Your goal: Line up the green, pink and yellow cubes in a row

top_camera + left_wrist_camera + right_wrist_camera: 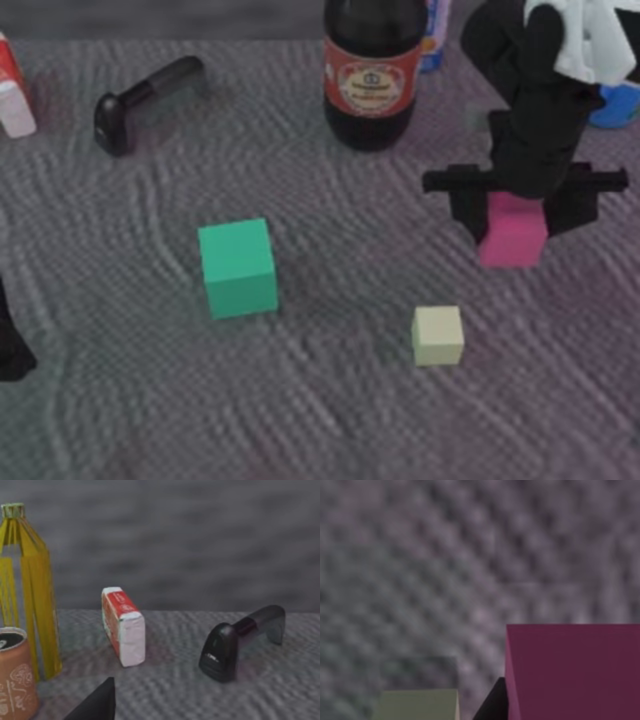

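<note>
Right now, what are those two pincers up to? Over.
Right pincer astride pink cube, right side. Left arm parked at left edge. Green cube and yellow cube apart, untouched. Nothing between them.

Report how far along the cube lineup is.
Nothing is lined up yet. The right claw sits over the pink cube, fingers on either side. The green cube and yellow cube lie scattered apart. The left arm is parked at the table's left edge. Left: the whole row.
</note>
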